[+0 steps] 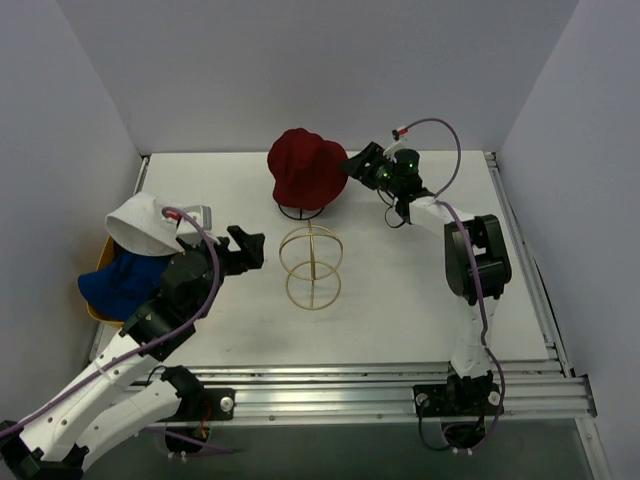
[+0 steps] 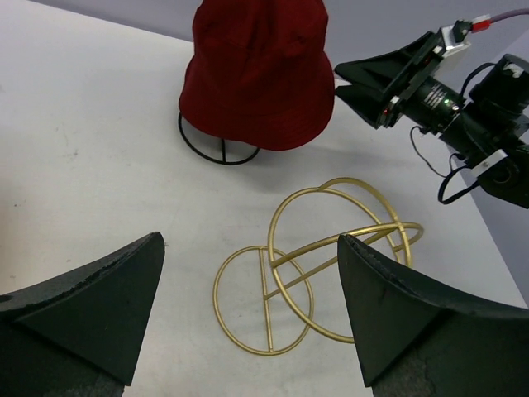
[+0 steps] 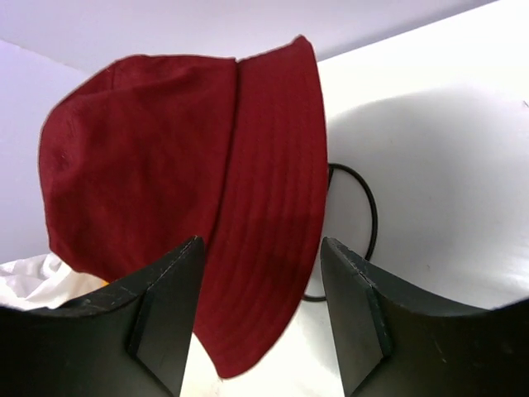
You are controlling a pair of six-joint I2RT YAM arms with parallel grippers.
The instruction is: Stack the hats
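The red hat [image 1: 305, 168] sat on its black stand [image 1: 303, 212] at the back. The right gripper [image 1: 351, 166] had the brim between its jaws, but I could not tell if it pinched. The left gripper [image 1: 248, 247] was wide open, empty. Next: squeeze, lift, carry it to the white hat [image 1: 145, 222].

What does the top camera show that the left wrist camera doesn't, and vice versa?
Top only: the white bucket hat lying on the blue hat, a yellow tub under them. Left wrist only: no extra object, just a closer look between its own open jaws. Both: the dark red bucket hat on its black frame, the gold frame, the right arm's jaws at that hat's brim.
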